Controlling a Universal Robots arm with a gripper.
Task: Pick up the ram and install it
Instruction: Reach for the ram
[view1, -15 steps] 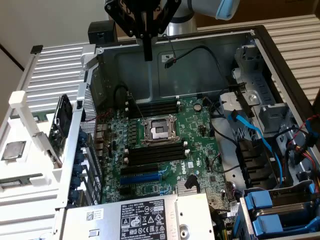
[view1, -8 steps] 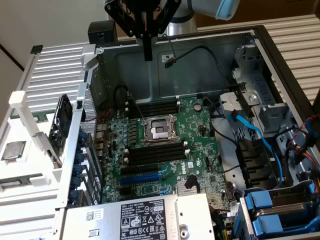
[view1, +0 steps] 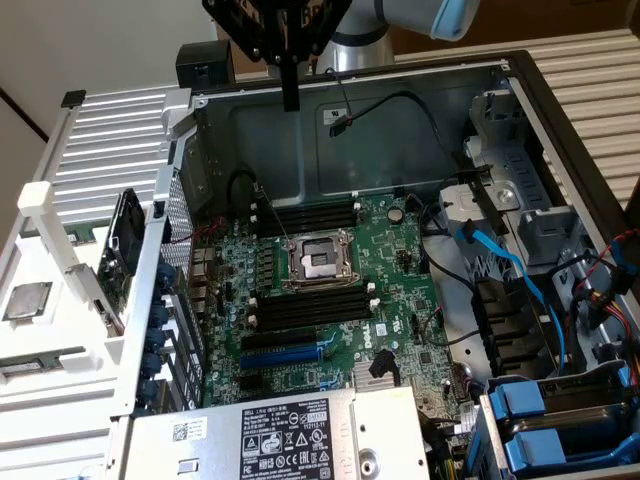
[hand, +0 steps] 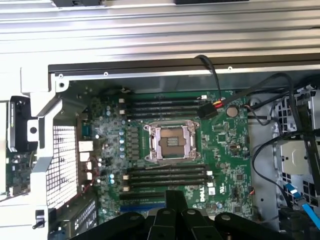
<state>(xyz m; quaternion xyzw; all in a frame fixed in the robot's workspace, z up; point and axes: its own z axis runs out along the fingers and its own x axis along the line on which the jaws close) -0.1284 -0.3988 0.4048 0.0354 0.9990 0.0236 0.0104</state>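
Gripper (view1: 290, 104) hangs high over the open computer case (view1: 260, 130) in the exterior view, closed on nothing. The ram (view1: 118, 250) stands on edge in a white rack (view1: 40, 200) outside the case, toward that view's left. In the wrist view the ram (hand: 20, 172) sits well apart from the gripper (hand: 176, 196), away from the empty memory slots (hand: 167, 175).

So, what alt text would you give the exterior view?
The gripper hangs over the far wall of an open computer case, above its green motherboard. A processor socket sits between rows of black slots.
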